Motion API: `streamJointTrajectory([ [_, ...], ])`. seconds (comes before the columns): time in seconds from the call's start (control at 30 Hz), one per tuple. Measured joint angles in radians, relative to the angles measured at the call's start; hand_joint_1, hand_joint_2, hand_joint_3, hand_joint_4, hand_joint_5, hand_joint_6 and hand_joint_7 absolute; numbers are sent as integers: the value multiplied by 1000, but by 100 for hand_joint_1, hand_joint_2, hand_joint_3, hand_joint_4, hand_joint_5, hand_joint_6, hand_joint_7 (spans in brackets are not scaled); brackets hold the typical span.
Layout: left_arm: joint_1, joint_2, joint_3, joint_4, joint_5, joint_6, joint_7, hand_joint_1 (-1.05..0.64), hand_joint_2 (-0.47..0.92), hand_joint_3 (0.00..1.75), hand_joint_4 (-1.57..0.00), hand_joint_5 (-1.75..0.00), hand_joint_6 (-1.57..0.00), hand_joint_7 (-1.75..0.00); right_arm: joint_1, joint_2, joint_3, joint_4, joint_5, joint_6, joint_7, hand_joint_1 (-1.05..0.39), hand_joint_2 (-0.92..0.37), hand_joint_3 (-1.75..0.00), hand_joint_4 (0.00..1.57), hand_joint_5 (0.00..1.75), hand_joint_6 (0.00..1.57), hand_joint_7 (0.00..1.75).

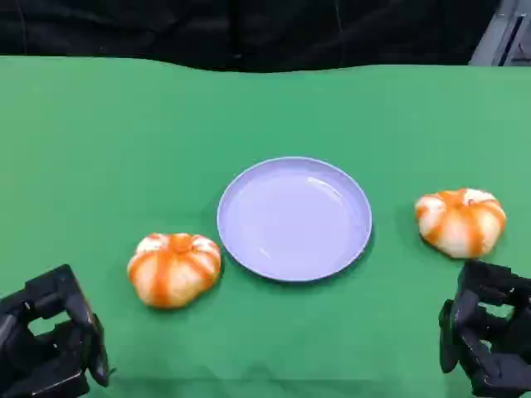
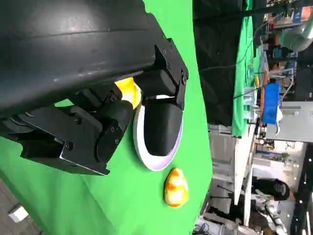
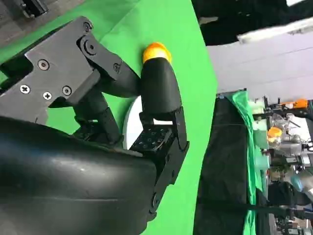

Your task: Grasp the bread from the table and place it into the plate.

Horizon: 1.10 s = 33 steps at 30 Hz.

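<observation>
A round lilac plate (image 1: 294,220) sits mid-table on the green cloth. One orange-and-white striped bread (image 1: 174,268) lies just left of it, and a second bread (image 1: 461,220) lies to its right. My left hand (image 1: 54,344) hovers at the near left corner, short of the left bread and holding nothing. My right hand (image 1: 489,336) hovers just in front of the right bread, also holding nothing. In the left wrist view the fingers (image 2: 98,122) partly cover a bread (image 2: 128,90) and the plate (image 2: 156,164); the other bread (image 2: 176,187) lies beyond. The right wrist view shows fingers (image 3: 156,93) before a bread (image 3: 156,50).
The green cloth (image 1: 99,149) covers the whole table up to a black backdrop (image 1: 249,33) at the far edge. The wrist views show other green tables and lab clutter (image 2: 269,98) well away from mine.
</observation>
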Motion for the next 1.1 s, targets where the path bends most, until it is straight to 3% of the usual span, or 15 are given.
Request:
streamJointTrajectory([
  [0.53, -1, 4, -8, 22, 19, -33, -17, 22, 73, 123, -90, -175, -69, -175, 16, 3, 0, 1, 4, -16, 3, -14, -41, -131, 90, 170, 86, 145],
  [0.6, 0, 3, -8, 24, 24, -42, -17, 21, 64, 124, -79, -174, -66, -164, 17, 3, 0, 1, 3, -16, 2, -14, -42, -128, 89, 171, 85, 147],
  [0.67, -1, -7, -7, 38, 47, -110, -17, 6, 52, 111, -64, -115, -67, -103, 19, 3, 1, 1, 1, -16, -1, -14, -43, -126, 89, 171, 85, 148],
  [0.7, -2, -29, -7, 55, 60, -186, -16, 3, 52, 107, -63, -104, -69, -89, 19, 3, 3, 1, -1, -16, -3, -14, -43, -126, 89, 170, 85, 148],
  [0.77, -8, -71, -9, 90, 100, -342, -15, 1, 51, 105, -62, -96, -71, -78, 19, 4, 7, 1, -3, -16, -8, -14, -44, -125, 90, 170, 85, 148],
  [0.8, -12, -88, -10, 112, 122, -419, -15, -35, 73, 63, -34, -68, -56, -48, 19, 4, 7, 1, -4, -16, -11, -14, -44, -125, 90, 170, 85, 148],
  [0.87, -12, -91, -11, 112, 263, -521, 25, -62, 88, 33, -17, -42, -51, -18, 17, 4, 8, 2, -4, -16, -13, -14, -43, -125, 90, 171, 86, 148],
  [0.97, -14, -79, -12, 61, 521, -617, 94, -77, 92, 20, -12, -33, -51, -8, 10, 4, 8, 9, -3, -17, -12, -15, -43, -126, 90, 171, 85, 147],
  [1.1, -53, -56, -18, -23, 865, -646, 185, -91, 92, 17, -6, -27, -46, -2, 5, 4, 9, 26, -3, -18, -7, -15, -42, -126, 90, 171, 86, 147],
])
